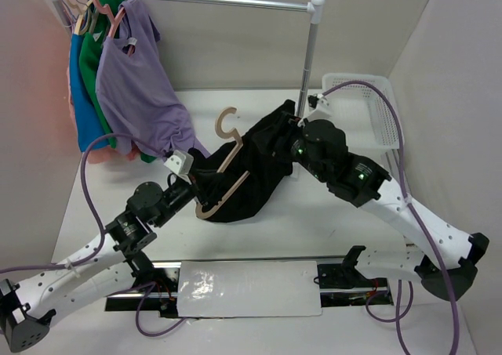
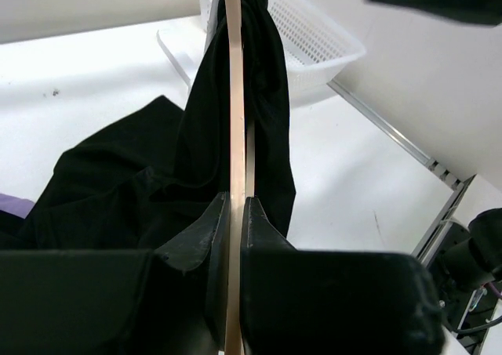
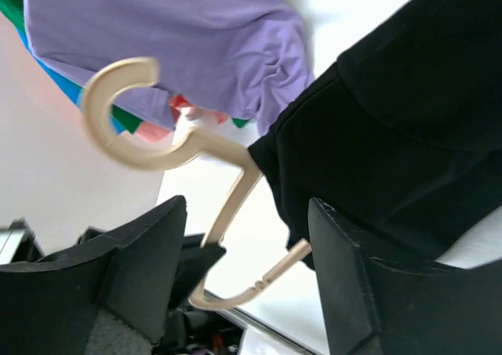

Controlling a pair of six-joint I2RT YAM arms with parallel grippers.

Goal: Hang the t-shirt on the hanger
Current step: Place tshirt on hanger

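Closest in, the left end effector [image 2: 238, 214] is clamped tight on the hanger [image 2: 233, 96], with both fingers pressed flat against the thin tan bar. From that grip the hanger runs up and away, and the black t-shirt [image 2: 118, 175] is draped around it. One part of the fabric climbs along the bar, and the rest is bunched in a heap on the white bench [image 2: 94, 65].

In the top view the shirt sits mid-bench between the 2 arms. The hooked end of the hanger pokes out clear of the cloth on the left side.

A bit further back, the right end effector [image 3: 245, 206] has its fingers spread wide apart with nothing pinched between them. It hovers by the raised top edge of the shirt. The fabric passes right beside 1 finger, but I can't tell if they touch.

Past that there's a white mesh basket [image 1: 369, 104] at the far right of the bench. At the back left a purple top [image 1: 141, 88] hangs from a metal rail [image 1: 220, 1], with green and blue garments [image 1: 88, 81] next to it.
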